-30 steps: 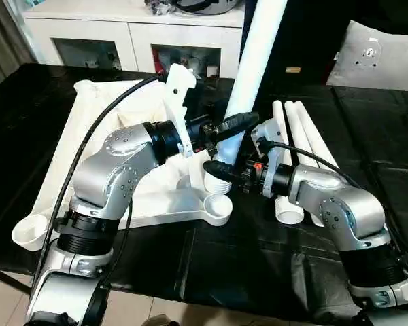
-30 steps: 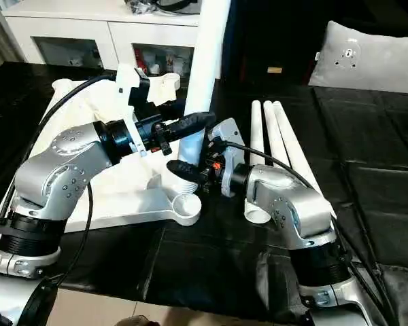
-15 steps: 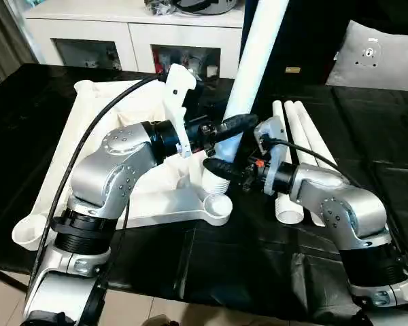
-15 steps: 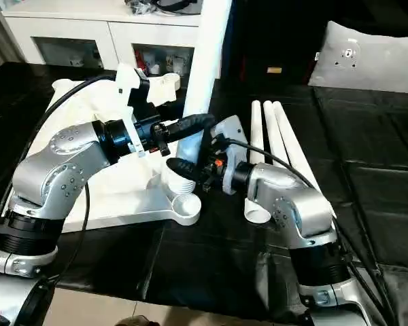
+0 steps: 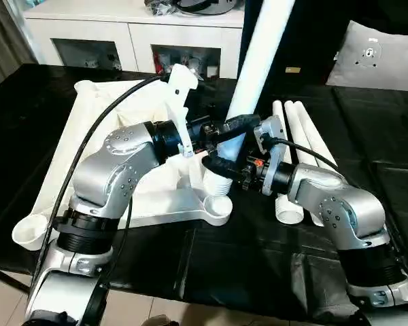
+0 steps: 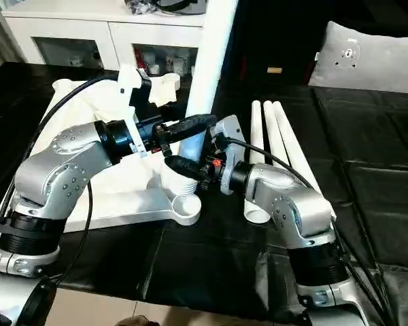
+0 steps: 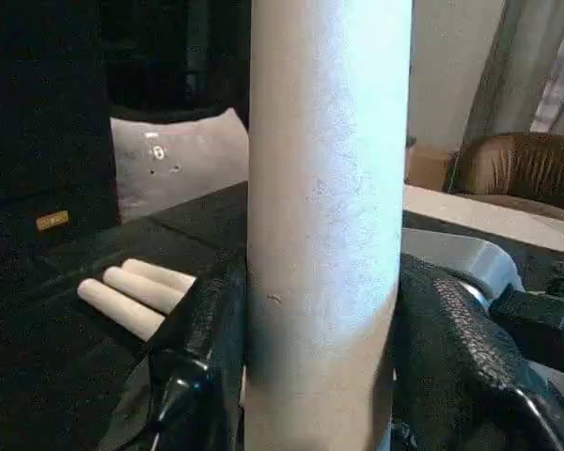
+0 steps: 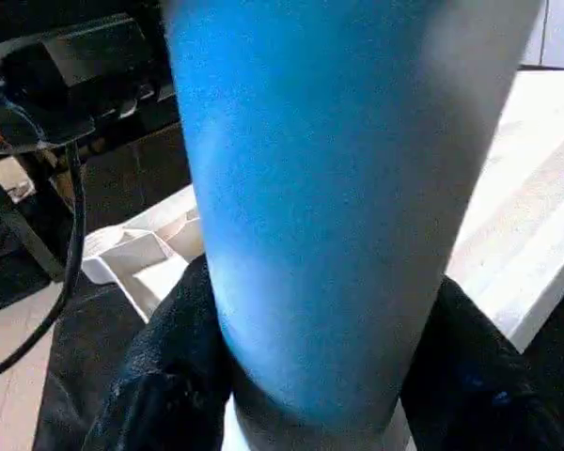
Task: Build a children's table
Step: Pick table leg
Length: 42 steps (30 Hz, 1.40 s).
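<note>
- Left eye view gives me the biggest piece first: the white table top (image 5: 115,153) lies ribbed side up on the black worktop (image 5: 367,136), and nothing holds it down. If I lean sideways on the leg, I judge the whole top could skid or lift at its near edge.
- Next largest is the upright leg (image 5: 255,75), standing steeply with its lower end at a socket on the near right side of the top. It leans a little towards the right. If that tilt stays while I press, I expect the end to bind on the rim rather than seat.
- Three spare legs (image 5: 300,146) lie side by side on the worktop just behind the right arm's wrist. A wide swing of that elbow could roll them away, I reckon.
- My left pincer (image 5: 226,129) is clamped on the upright leg low down, one finger on each side, as the left wrist view shows clearly.
- My right pincer (image 5: 226,170) also grasps that leg, just below the left one and right above the socket. Two grips this close can fight each other. If one wrist turns and the other does not, the smooth tube may slip through the black fingers (image 7: 202,348).
- An empty corner socket (image 5: 219,206) sits at the near edge, just below the work. Should the leg drop free, it could strike that rim and tip over.
</note>
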Available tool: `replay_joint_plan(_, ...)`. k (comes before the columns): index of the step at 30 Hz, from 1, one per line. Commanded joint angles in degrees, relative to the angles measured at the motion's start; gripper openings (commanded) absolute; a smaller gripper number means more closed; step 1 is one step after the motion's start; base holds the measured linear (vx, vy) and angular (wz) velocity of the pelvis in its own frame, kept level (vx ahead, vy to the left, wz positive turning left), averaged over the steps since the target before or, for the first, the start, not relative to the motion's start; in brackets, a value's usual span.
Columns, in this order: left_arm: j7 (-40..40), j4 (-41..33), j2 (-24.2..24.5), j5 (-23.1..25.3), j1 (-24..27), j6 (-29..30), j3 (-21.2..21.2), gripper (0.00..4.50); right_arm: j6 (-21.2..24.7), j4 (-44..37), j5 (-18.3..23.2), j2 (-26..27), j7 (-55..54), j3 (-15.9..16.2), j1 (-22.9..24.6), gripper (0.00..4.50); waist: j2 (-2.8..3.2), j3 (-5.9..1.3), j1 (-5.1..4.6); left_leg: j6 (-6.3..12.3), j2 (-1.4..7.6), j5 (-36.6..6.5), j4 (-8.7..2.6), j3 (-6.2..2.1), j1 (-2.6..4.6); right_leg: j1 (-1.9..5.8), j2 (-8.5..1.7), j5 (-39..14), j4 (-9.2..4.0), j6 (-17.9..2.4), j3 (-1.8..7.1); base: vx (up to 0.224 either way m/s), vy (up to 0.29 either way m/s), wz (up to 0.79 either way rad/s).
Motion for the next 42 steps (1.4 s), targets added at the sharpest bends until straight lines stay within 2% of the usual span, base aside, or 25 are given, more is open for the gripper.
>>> replay_joint_plan(1, 0.2, -0.6, 0.1, -0.8, -1.2, 0.6, 0.6, 1.96, 0.6, 0.3, 0.4, -0.2, -0.8, -1.0, -0.5, 1.94, -0.08, -4.47, 0.23, 2.42, 4.63, 0.0, -3.80, -1.48, 0.12, 3.75, -5.43, 4.5, -3.56, -16.3, 3.19, 0.000, 0.000, 0.00)
replay_joint_plan(3, 0.5, -0.6, 0.4, -0.3, -1.2, 1.0, 0.4, 1.96, 0.4, 0.3, 0.4, -0.3, -0.7, -1.1, -0.2, 1.93, -0.28, -4.50, 0.21, 2.51, 4.60, 0.4, -3.77, -1.44, 0.08, 3.80, -5.42, 4.8, -3.52, -16.3, 3.21, 0.000, 0.000, 0.00)
replay_joint_plan(4, 0.4, -0.7, 0.8, 0.4, -1.1, 0.7, -0.1, 1.96, 0.0, 0.1, 0.3, -0.2, -0.7, -1.2, 0.1, 1.93, -0.13, -4.50, 0.29, 2.63, 4.57, 0.6, -3.73, -1.45, 0.08, 3.77, -5.48, 4.7, -3.52, -16.3, 3.21, 0.000, 0.000, 0.00)
replay_joint_plan(5, 0.3, -0.7, 1.0, 0.8, -1.1, 0.4, -0.3, 1.96, -0.2, 0.2, 0.3, -0.2, -0.8, -1.2, 0.2, 1.93, -0.34, -4.49, 0.22, 2.76, 4.59, 0.5, -3.76, -1.39, 0.11, 3.72, -5.41, 4.5, -3.59, -16.1, 3.22, 0.000, 0.000, 0.00)
replay_joint_plan(6, 0.2, -0.7, 1.1, 0.9, -1.1, 0.3, -0.3, 1.96, -0.2, 0.2, 0.3, -0.1, -0.8, -1.2, 0.1, 1.91, -0.21, -4.50, 0.27, 2.78, 4.63, 0.6, -3.77, -1.45, 0.13, 3.72, -5.45, 4.4, -3.49, -16.2, 3.20, 0.000, 0.000, 0.00)
replay_joint_plan(7, -0.3, -1.9, 0.5, -1.7, -0.7, 2.1, 0.6, 1.96, -1.5, -0.1, 0.0, 1.4, -3.4, -2.4, 0.8, 1.91, -0.19, -4.49, 0.21, 2.82, 4.62, 0.7, -3.74, -1.43, 0.11, 3.69, -5.42, 4.5, -3.51, -16.2, 3.20, 0.000, 0.000, 0.00)
replay_joint_plan(8, -0.5, -2.2, 0.4, -2.2, -0.6, 2.4, 0.8, 2.31, -1.7, -0.1, -0.1, 1.8, -4.1, -2.8, 1.0, 1.91, -0.05, -4.50, 0.17, 2.73, 4.63, 0.9, -3.70, -1.37, 0.08, 3.61, -5.50, 4.7, -3.40, -16.3, 3.25, 0.000, 0.000, 0.00)
replay_joint_plan(9, -0.8, -2.7, 0.2, -2.8, -0.4, 2.7, 0.8, 2.31, -2.2, -0.2, -0.5, 2.1, -4.8, -2.8, 1.3, 1.91, -0.12, -4.46, 0.08, 2.63, 4.59, 0.7, -3.77, -1.39, 0.03, 3.60, -5.49, 4.4, -3.52, -16.3, 3.21, 0.000, 0.000, 0.00)
replay_joint_plan(10, -1.8, -3.6, 0.0, -4.1, 0.1, 3.4, 0.8, 2.66, -2.3, -0.3, -0.8, 2.2, -4.7, -2.4, 1.5, 1.91, 0.25, -4.51, 0.11, 2.37, 4.59, 0.3, -3.75, -1.46, 0.22, 3.56, -5.42, 3.9, -3.47, -16.3, 3.16, 0.000, 0.000, 0.00)
replay_joint_plan(12, -1.9, -4.3, -0.5, -5.1, 0.6, 4.0, 1.0, 2.66, -1.5, -0.6, -0.3, 2.6, -4.9, -2.4, 1.8, 1.91, 0.07, -4.42, 0.03, 2.22, 4.59, -0.1, -3.82, -1.42, 0.16, 3.60, -5.35, 3.7, -3.60, -16.3, 3.18, 0.000, 0.000, 0.00)
replay_joint_plan(15, -1.7, -4.5, -0.5, -4.9, 1.0, 4.4, 0.6, 2.66, -1.8, -0.3, -1.4, 2.8, -6.0, -1.8, 2.0, 1.91, 0.14, -4.41, 0.07, 2.01, 4.64, -0.3, -3.89, -1.48, 0.13, 3.67, -5.37, 3.8, -3.60, -16.1, 3.21, 0.000, 0.000, 0.00)
replay_joint_plan(21, -3.6, -5.3, 1.1, -3.9, 3.1, 3.8, -1.0, 2.66, -7.5, 0.9, -5.9, 3.4, -8.1, -0.1, 2.2, 1.91, 0.12, -4.34, -0.03, 1.54, 4.64, -0.8, -3.99, -1.45, 0.09, 3.52, -5.37, 3.1, -3.64, -15.5, 3.22, 0.000, 0.000, 0.00)
replay_joint_plan(23, -3.6, -5.3, 1.1, -4.0, 3.3, 3.8, -0.8, 2.66, -7.3, 1.1, -5.9, 3.6, -8.6, -0.5, 2.1, 1.91, 0.18, -4.33, -0.16, 1.35, 4.57, -1.3, -4.01, -1.45, 0.15, 3.56, -5.32, 2.6, -3.71, -15.5, 3.23, 0.000, 0.000, 0.00)
replay_joint_plan(30, -6.6, -7.0, 0.1, -7.7, 3.9, 4.0, -0.1, 2.66, -7.5, 1.2, -6.4, 2.3, -7.8, -0.5, 1.7, 1.91, 0.08, -4.37, -0.17, 1.55, 4.60, -0.5, -3.95, -1.40, 0.17, 3.61, -5.29, 3.9, -3.62, -15.5, 3.31, 0.000, 0.000, 0.00)
replay_joint_plan(32, -7.2, -7.4, 0.1, -8.0, 4.1, 3.9, -0.3, 2.66, -7.9, 1.1, -6.5, 2.1, -7.4, -0.5, 1.8, 1.91, 0.05, -4.34, -0.23, 1.86, 4.56, -0.8, -3.96, -1.38, 0.11, 3.63, -5.31, 3.6, -3.66, -15.4, 3.29, 0.000, 0.000, 0.00)
replay_joint_plan(37, -8.3, -9.4, -1.2, -12.6, 5.1, 6.0, 0.4, 2.66, -9.1, 1.3, -6.3, 2.0, -6.8, -0.7, 1.7, 1.91, 0.00, -4.29, -0.26, 1.92, 4.62, -1.0, -3.98, -1.40, 0.06, 3.61, -5.29, 2.8, -3.68, -15.6, 3.27, 0.000, 0.000, 0.00)
replay_joint_plan(39, -8.4, -9.9, -1.9, -13.9, 5.3, 6.7, 1.2, 2.66, -9.5, 1.9, -6.4, 2.4, -7.3, -0.8, 1.6, 1.91, -0.27, -4.27, -0.29, 2.05, 4.58, -1.0, -3.98, -1.34, 0.07, 3.59, -5.29, 2.6, -3.72, -15.6, 3.28, 0.000, 0.000, 0.00)
replay_joint_plan(42, -7.5, -9.7, -2.5, -14.3, 5.4, 7.0, 1.9, 2.66, -9.6, 2.8, -7.0, 2.6, -8.4, -0.6, 1.1, 1.91, -0.16, -4.23, -0.20, 2.02, 4.57, -1.4, -3.97, -1.30, 0.13, 3.50, -5.29, 1.3, -3.88, -15.5, 3.32, 0.000, 0.000, 0.00)
